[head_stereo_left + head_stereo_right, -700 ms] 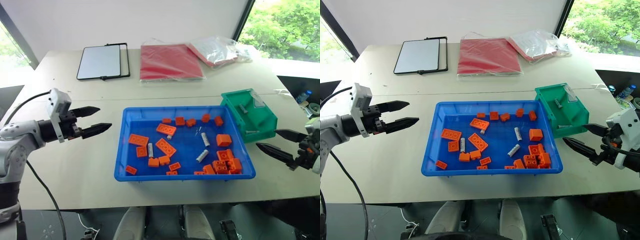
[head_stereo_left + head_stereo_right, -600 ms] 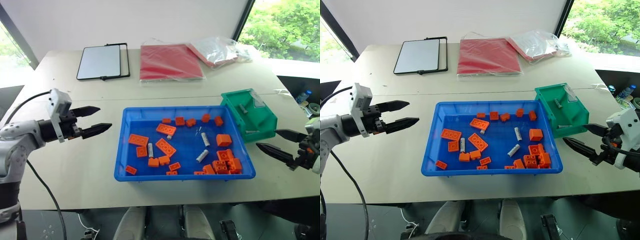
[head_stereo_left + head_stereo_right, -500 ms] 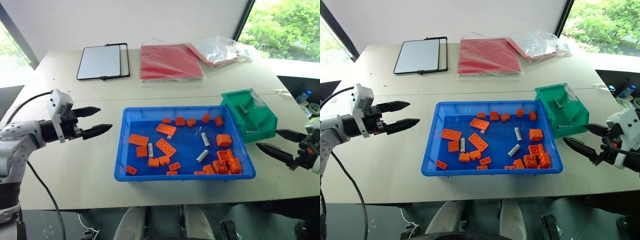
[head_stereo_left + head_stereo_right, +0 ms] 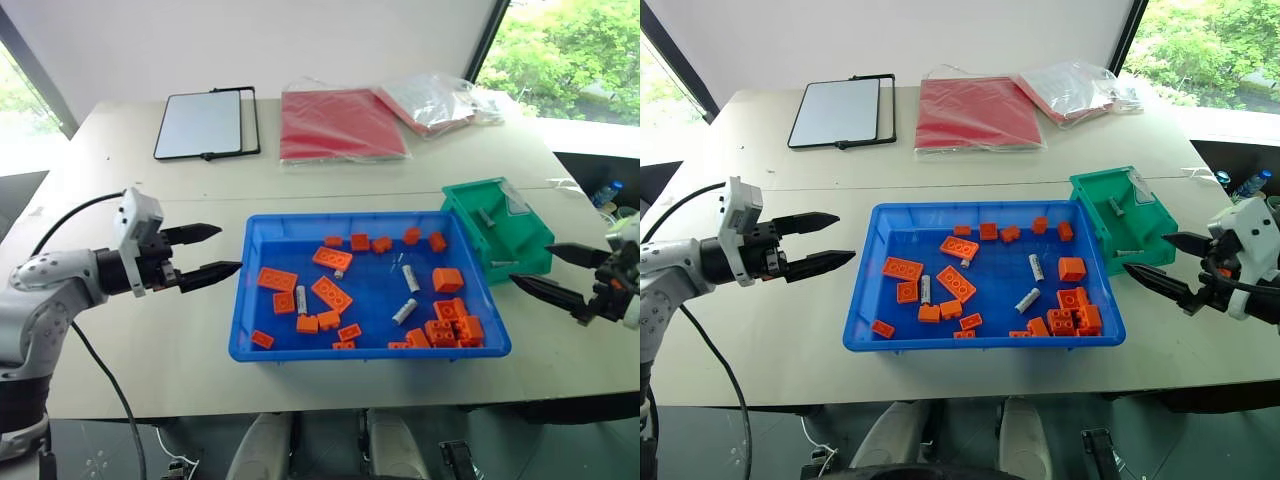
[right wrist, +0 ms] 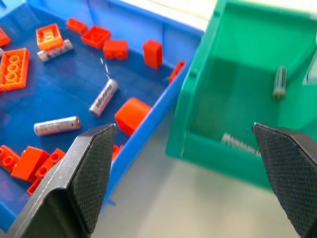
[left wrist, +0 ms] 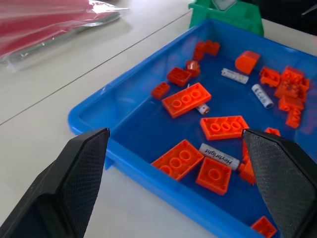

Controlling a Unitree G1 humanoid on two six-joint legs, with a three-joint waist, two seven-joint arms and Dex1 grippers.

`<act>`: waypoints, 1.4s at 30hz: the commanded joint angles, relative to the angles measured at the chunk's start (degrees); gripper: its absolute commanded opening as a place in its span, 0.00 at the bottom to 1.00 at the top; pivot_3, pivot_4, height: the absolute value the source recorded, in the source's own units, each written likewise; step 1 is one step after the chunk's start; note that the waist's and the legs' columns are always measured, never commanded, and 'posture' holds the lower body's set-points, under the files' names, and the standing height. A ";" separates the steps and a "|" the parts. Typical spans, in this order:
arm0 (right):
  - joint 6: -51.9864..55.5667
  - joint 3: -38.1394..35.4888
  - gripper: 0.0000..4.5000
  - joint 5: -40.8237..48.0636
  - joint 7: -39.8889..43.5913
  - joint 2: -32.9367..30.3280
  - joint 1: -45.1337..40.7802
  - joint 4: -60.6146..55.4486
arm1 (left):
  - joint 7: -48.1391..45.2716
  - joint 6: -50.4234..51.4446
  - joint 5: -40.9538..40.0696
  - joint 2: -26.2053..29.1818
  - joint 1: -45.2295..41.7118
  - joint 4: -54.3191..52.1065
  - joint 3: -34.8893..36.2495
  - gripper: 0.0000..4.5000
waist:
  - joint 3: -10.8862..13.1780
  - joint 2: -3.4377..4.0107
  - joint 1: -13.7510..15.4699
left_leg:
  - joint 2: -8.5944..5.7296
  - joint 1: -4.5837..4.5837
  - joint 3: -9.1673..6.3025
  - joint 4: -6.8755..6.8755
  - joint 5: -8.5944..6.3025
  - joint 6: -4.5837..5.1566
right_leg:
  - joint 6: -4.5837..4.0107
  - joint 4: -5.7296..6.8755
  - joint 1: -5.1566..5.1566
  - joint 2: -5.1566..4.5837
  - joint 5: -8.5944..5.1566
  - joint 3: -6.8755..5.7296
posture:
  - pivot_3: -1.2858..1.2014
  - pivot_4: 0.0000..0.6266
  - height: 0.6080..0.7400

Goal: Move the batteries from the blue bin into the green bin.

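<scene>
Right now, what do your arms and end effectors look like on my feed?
Both arms have light grey, rounded shells. Each end effector carries two long black fingers tapering to points, with finely cross-hatched pads visible in the wrist views. The left end effector has a white box-shaped module mounted just behind its fingers and a black cable looping back along the arm. The right end effector has a similar white module with a small red mark.

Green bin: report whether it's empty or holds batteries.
Not empty. The green bin holds two batteries, one at the back, one near its front wall.

Bright daylight, soft shadows, sharp focus, overexposed windows
</scene>
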 commanded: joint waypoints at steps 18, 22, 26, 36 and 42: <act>19.22 51.37 1.00 -0.40 -13.63 25.71 -47.45 3.31 | -6.02 2.44 -3.64 7.28 -0.94 -4.71 1.52 0.99 | 0.09 -0.02 -0.25 | -0.09 -0.57 -0.05 0.37 0.01 -0.02 | 0.00 0.45 -0.65 -0.02 0.17 0.02 | 0.52 0.24 0.93; 21.17 55.71 1.00 -1.52 -13.48 30.02 -47.83 4.66 | -6.23 3.39 -4.60 8.49 1.38 -6.82 3.11 0.99 | 0.10 -0.01 -0.61 | -0.09 -0.61 -0.02 0.27 0.01 -0.02 | 0.05 0.60 -0.84 0.01 0.21 0.02 | 0.52 0.24 0.93; 21.52 58.54 1.00 -2.71 -12.71 31.96 -48.10 6.25 | -5.84 3.67 -5.27 9.07 2.14 -7.86 3.55 0.99 | 0.10 -0.01 -0.68 | -0.09 -0.59 -0.02 0.31 0.04 -0.07 | -0.01 0.63 -0.84 0.14 0.25 0.02 | 0.52 0.24 0.93; 19.07 65.15 1.00 -8.03 -9.72 33.60 -49.78 11.97 | -4.20 3.63 -5.76 8.58 0.24 -7.10 2.94 0.99 | 0.10 0.00 -1.80 | -0.04 -0.56 -0.03 0.31 0.10 -0.15 | 0.02 0.74 -0.91 0.25 0.31 0.03 | 0.52 0.24 0.93; 15.11 69.28 1.00 -13.85 -8.87 35.04 -51.71 16.89 | -3.47 3.38 -5.67 8.06 -0.87 -6.62 2.03 0.99 | 0.10 0.00 -1.76 | -0.04 -0.55 -0.03 0.33 0.11 -0.19 | 0.03 0.91 -0.97 0.27 0.32 0.04 | 0.52 0.24 0.93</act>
